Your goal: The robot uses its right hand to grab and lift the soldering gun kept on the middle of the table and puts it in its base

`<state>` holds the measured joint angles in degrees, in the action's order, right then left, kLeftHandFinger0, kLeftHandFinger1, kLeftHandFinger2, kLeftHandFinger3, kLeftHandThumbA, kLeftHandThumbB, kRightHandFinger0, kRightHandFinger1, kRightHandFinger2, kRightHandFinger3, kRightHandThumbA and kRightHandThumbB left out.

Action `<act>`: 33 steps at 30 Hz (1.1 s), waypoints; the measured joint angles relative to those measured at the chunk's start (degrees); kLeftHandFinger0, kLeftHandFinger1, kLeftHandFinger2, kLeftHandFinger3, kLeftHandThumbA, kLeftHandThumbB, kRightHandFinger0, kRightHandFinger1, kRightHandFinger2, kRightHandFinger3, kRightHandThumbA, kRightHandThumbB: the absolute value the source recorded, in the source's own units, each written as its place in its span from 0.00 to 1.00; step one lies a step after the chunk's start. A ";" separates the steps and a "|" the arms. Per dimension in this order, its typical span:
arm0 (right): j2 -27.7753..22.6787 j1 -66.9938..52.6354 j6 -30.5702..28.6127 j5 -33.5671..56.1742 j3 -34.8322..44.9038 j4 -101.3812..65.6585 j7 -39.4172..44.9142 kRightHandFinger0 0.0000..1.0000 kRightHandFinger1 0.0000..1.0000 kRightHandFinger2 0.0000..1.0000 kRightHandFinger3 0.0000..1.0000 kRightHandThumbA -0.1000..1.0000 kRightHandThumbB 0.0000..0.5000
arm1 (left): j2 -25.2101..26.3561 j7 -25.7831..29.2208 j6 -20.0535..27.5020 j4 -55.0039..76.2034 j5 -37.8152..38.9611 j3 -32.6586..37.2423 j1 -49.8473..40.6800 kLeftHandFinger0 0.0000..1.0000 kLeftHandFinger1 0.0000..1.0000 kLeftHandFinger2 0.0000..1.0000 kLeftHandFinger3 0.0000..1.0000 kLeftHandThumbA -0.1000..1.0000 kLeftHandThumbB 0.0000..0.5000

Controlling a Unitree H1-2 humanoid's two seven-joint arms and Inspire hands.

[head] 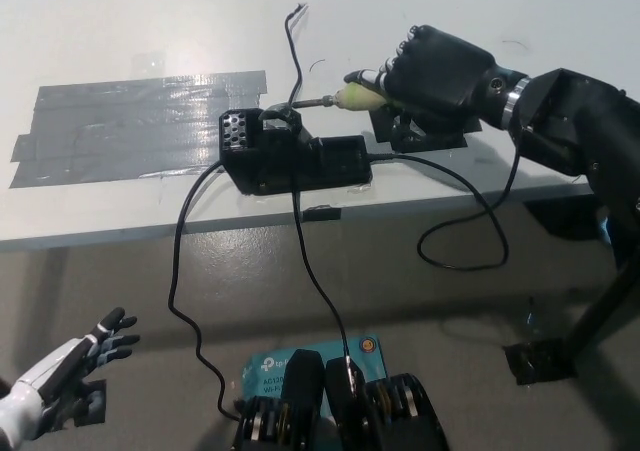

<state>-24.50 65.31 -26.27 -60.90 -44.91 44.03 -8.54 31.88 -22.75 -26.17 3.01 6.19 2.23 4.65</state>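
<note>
Table: white table (120, 31) filled the upper part of the view, and its front edge ran across the middle; grey floor lay below it.
Tape: wide patch of grey tape (130, 121) was stuck flat on the left part of the table.
Right arm: black right arm (580, 141) came in from the right side, above the table edge.
Right hand: black right hand (435, 71) was closed around the handle of the soldering gun, above the right part of the table.
Base: black base (290, 156) stood near the front edge in the middle of the table, with a block with small holes at its left end.
Soldering gun: soldering gun (345, 98) was held almost level in the right hand; its pale handle came out of the fingers and its thin metal tip pointed left, close above the back of the base. I cannot tell if the tip touched the base.
Cables: black cables (180, 271) hung from the base over the table edge down to the floor.
Left hand: white left hand (60, 376) rested low at the lower left, holding nothing, fingers spread.
</note>
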 measured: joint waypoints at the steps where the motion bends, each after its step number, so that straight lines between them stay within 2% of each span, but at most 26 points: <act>1: 0.00 0.00 0.00 -0.19 -0.10 0.00 -0.03 0.00 0.00 0.31 0.41 0.06 0.52 | 0.00 0.00 0.00 0.03 -0.04 0.03 0.00 1.00 1.00 1.00 1.00 1.00 0.44; 2: -0.01 0.00 0.04 -0.40 -0.21 0.00 -0.01 0.00 0.00 0.31 0.44 0.06 0.52 | 0.00 0.00 0.00 0.14 -0.07 0.07 0.00 1.00 1.00 1.00 1.00 1.00 0.45; 3: -0.02 0.00 0.11 -0.61 -0.31 -0.01 0.07 0.00 0.00 0.30 0.45 0.09 0.44 | 0.00 0.00 0.00 0.36 -0.10 0.13 0.00 1.00 1.00 1.00 1.00 1.00 0.42; 5: -0.03 0.00 0.25 -0.91 -0.38 -0.07 0.17 0.00 0.00 0.27 0.51 0.11 0.43 | 0.00 -0.02 -0.01 0.74 -0.10 0.27 0.01 1.00 1.00 1.00 1.00 1.00 0.38; 6: -0.04 0.00 0.30 -1.00 -0.41 -0.14 0.22 0.00 0.00 0.23 0.53 0.16 0.28 | 0.00 -0.02 0.00 0.84 -0.10 0.31 0.02 1.00 1.00 1.00 1.00 1.00 0.39; 8: -0.14 -0.03 0.40 -1.13 -0.41 -0.57 0.42 0.00 0.00 0.22 0.50 0.13 0.22 | 0.01 -0.03 0.00 0.90 -0.10 0.37 0.02 1.00 1.00 1.00 1.00 1.00 0.39; 9: -0.16 -0.04 0.43 -1.13 -0.41 -0.69 0.55 0.00 0.00 0.23 0.47 0.05 0.37 | 0.01 -0.04 -0.01 0.90 -0.10 0.38 0.02 1.00 1.00 1.00 1.00 1.00 0.39; 11: -0.21 -0.10 0.48 -1.27 -0.45 -1.12 0.65 0.00 0.00 0.19 0.45 0.08 0.38 | 0.00 -0.05 0.00 0.90 -0.10 0.39 0.03 1.00 1.00 1.00 1.00 1.00 0.40; 12: -0.25 -0.17 0.49 -1.35 -0.45 -1.38 0.58 0.00 0.00 0.18 0.49 0.09 0.39 | 0.01 -0.05 -0.01 0.90 -0.10 0.39 0.03 1.00 1.00 1.00 1.00 1.00 0.40; 13: -0.25 -0.22 0.49 -1.41 -0.44 -1.40 0.37 0.00 0.00 0.17 0.48 0.06 0.42 | 0.00 -0.05 -0.01 0.90 -0.10 0.39 0.04 1.00 1.00 1.00 1.00 1.00 0.41; 17: -0.23 -0.46 0.44 -1.44 -0.56 -1.37 -0.60 0.00 0.00 0.17 0.47 0.06 0.36 | 0.00 -0.04 -0.01 0.90 -0.12 0.41 0.08 1.00 1.00 1.00 1.00 1.00 0.41; 19: -0.24 -0.46 0.44 -1.44 -1.05 -1.33 -1.27 0.00 0.00 0.13 0.44 0.06 0.40 | 0.01 -0.04 -0.01 0.92 -0.21 0.47 0.07 1.00 1.00 1.00 1.00 1.00 0.41; 20: -0.25 -0.46 0.43 -1.46 -1.42 -1.32 -1.96 0.00 0.00 0.13 0.47 0.05 0.38 | 0.01 -0.04 -0.01 0.95 -0.31 0.54 0.07 1.00 1.00 1.00 1.00 1.00 0.40; 21: -0.24 -0.50 0.43 -1.56 -1.53 -1.31 -2.40 0.00 0.00 0.13 0.42 0.00 0.43 | 0.01 -0.04 -0.01 0.96 -0.39 0.60 0.07 0.99 1.00 1.00 1.00 1.00 0.42; 23: -0.24 -0.97 0.47 -1.77 -1.23 -1.37 -3.26 0.00 0.00 0.14 0.42 0.00 0.47 | 0.01 -0.04 -0.01 1.02 -0.49 0.76 0.07 0.99 1.00 1.00 1.00 1.00 0.41; 24: -0.25 -1.26 0.47 -1.84 -1.08 -1.41 -3.55 0.00 0.00 0.09 0.42 0.00 0.48 | 0.01 -0.04 -0.01 1.04 -0.51 0.82 0.07 0.98 1.00 1.00 1.00 1.00 0.41; 25: -0.29 -1.65 0.46 -1.96 -0.92 -1.62 -3.95 0.00 0.00 0.21 0.40 0.00 0.59 | 0.00 -0.04 -0.01 1.08 -0.56 0.93 0.07 0.97 1.00 1.00 1.00 1.00 0.44; 26: -0.34 -2.33 0.50 -2.19 -0.68 -1.94 -4.62 0.00 0.00 0.09 0.36 0.00 0.67 | 0.00 -0.04 -0.01 1.11 -0.63 1.15 0.03 0.97 1.00 1.00 1.00 1.00 0.42; 27: -0.41 -2.89 0.55 -2.47 -0.42 -2.22 -5.53 0.00 0.00 0.02 0.37 0.00 0.67 | 0.00 -0.04 0.00 1.11 -0.65 1.28 0.00 0.98 1.00 1.00 1.00 1.00 0.40; 29: -0.55 -3.75 0.54 -2.87 -0.05 -2.41 -6.90 0.00 0.00 0.04 0.37 0.00 0.63 | 0.00 -0.05 -0.01 1.11 -0.64 1.40 0.00 1.00 1.00 1.00 1.00 1.00 0.41; 30: -0.59 -4.22 0.51 -3.00 0.06 -2.70 -7.27 0.00 0.00 0.08 0.38 0.00 0.63 | 0.00 -0.05 -0.01 1.11 -0.62 1.41 0.00 1.00 1.00 1.00 1.00 1.00 0.42; 31: -0.63 -4.75 0.53 -3.08 0.42 -3.20 -7.51 0.00 0.00 0.35 0.38 0.00 0.56 | -0.01 -0.05 -0.01 1.11 -0.61 1.46 0.01 1.00 1.00 1.00 1.00 1.00 0.41; 32: -0.65 -5.14 0.54 -3.16 0.70 -3.40 -7.69 0.00 0.00 0.35 0.40 0.00 0.61 | -0.01 -0.05 -0.01 1.11 -0.60 1.53 -0.02 1.00 1.00 1.00 1.00 1.00 0.42; 33: -0.68 -5.38 0.56 -3.25 0.95 -3.44 -7.87 0.00 0.00 0.34 0.41 0.00 0.62 | -0.02 -0.05 -0.01 1.11 -0.59 1.57 -0.03 1.00 1.00 1.00 1.00 1.00 0.43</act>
<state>-25.18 59.93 -25.71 -64.15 -43.96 40.58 -16.40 31.86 -22.80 -26.18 4.12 5.61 3.80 4.63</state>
